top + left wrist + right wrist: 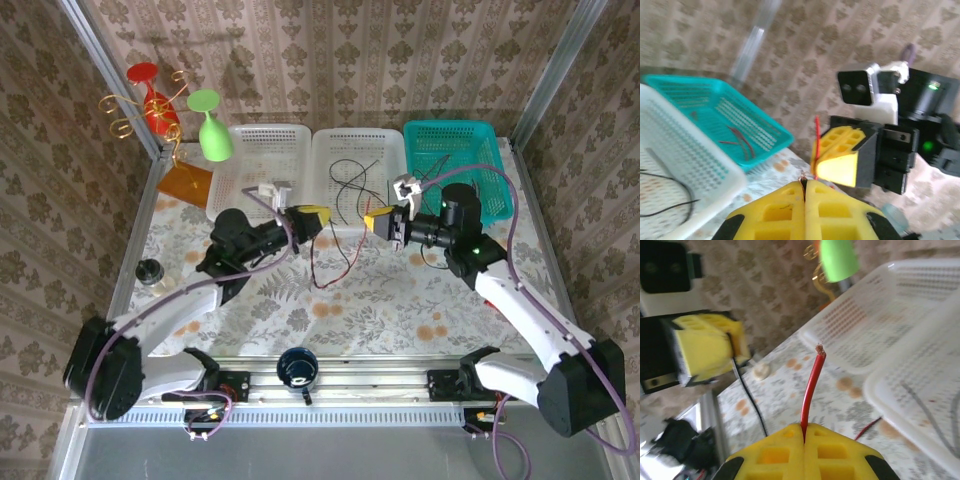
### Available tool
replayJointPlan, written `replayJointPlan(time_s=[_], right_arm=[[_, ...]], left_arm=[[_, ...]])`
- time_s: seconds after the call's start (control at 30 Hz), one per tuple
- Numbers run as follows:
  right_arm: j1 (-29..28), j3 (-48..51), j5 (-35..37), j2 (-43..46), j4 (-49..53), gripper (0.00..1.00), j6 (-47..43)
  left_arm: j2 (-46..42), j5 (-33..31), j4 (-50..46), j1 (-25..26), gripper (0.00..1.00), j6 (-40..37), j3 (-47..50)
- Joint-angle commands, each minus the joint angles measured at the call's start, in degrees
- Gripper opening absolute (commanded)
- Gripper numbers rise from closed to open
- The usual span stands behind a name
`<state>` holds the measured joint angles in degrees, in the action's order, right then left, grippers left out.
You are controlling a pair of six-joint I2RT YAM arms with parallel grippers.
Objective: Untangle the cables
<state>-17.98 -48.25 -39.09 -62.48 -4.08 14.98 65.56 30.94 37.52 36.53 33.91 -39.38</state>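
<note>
My left gripper (316, 217) is clenched on a black cable (751, 400), held above the table (400, 310) so the cable hangs free. Between my arms the red cable (811, 385) sags in a loop, likely crossed with the black one. My right gripper (378, 221) pinches the red cable near its end and faces the left gripper, so I can draw the two apart.

Top view: bright, even light, sharp across the surface (400, 300). The green glass (210, 130) throws a soft shadow on the back wall.

Left wrist view: soft overall. The teal basket (715, 115) is smeared, and there is glare close to white on the right hand (830, 156).

Right wrist view: the red cable (811, 390) is fairly crisp. The black cable (752, 405), white baskets (890, 315) and left hand (725, 350) are blurred and washed out.
</note>
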Motion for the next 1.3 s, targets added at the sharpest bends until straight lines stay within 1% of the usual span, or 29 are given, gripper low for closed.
replayJointPlan(time_s=[0.0, 0.1, 0.13, 0.23, 0.27, 0.3, 0.47, 0.57, 0.67, 0.83, 1.1, 1.17, 1.27], right_arm=[[0.3, 0.3, 14.4, 5.6, 2.6, 0.0, -1.1], [0.2, 0.4, 22.8, 9.1, 4.3, 0.0, -1.0], [0.3, 0.4, 26.3, 10.2, 4.8, 0.0, -1.0], [0.3, 0.4, 36.2, 13.6, 7.1, 0.0, -0.3], [0.3, 0.4, 39.5, 14.7, 8.1, 0.0, -0.1], [0.2, 0.5, 42.1, 15.7, 8.8, 0.0, -0.3], [0.4, 1.1, 54.5, 20.9, 11.1, 0.0, -2.7], [0.5, 1.7, 61.7, 23.7, 10.8, 0.0, -4.2], [0.9, 1.9, 67.2, 25.3, 10.6, 0.0, -6.1], [1.9, 2.2, 78.2, 26.9, 9.9, 0.0, -7.9], [5.1, 3.0, 88.1, 27.7, 8.1, 0.0, -8.9], [6.0, 3.6, 93.4, 27.1, 8.0, 0.0, -7.4], [7.7, 3.5, 99.8, 25.7, 10.4, 0.0, -3.8]], left_arm=[[-8.0, -14.6, -12.4, -0.3, 0.0, -10.8, -1.4], [-14.8, -26.2, -19.3, -0.1, 0.0, -15.2, -1.0], [-16.8, -31.4, -21.5, -0.1, 0.0, -15.7, -0.6], [-21.8, -45.3, -25.6, -0.2, 0.0, -15.2, 2.1], [-23.3, -49.0, -26.5, -0.3, 0.0, -15.1, 3.4], [-24.7, -51.3, -27.4, -0.2, 0.0, -15.1, 4.3], [-31.4, -58.4, -31.0, -0.8, 0.0, -18.1, 6.8], [-34.1, -59.1, -33.1, -2.1, 0.0, -21.6, 6.6], [-36.2, -60.6, -34.2, -3.8, 0.0, -22.4, 7.0], [-37.9, -65.9, -36.7, -6.5, 0.0, -24.6, 5.9], [-40.6, -77.9, -36.2, -8.9, 0.0, -28.9, 6.2], [-42.3, -81.2, -34.4, -9.1, 0.0, -29.3, 7.5], [-44.9, -86.2, -31.5, -9.3, 0.0, -30.3, 9.5]])
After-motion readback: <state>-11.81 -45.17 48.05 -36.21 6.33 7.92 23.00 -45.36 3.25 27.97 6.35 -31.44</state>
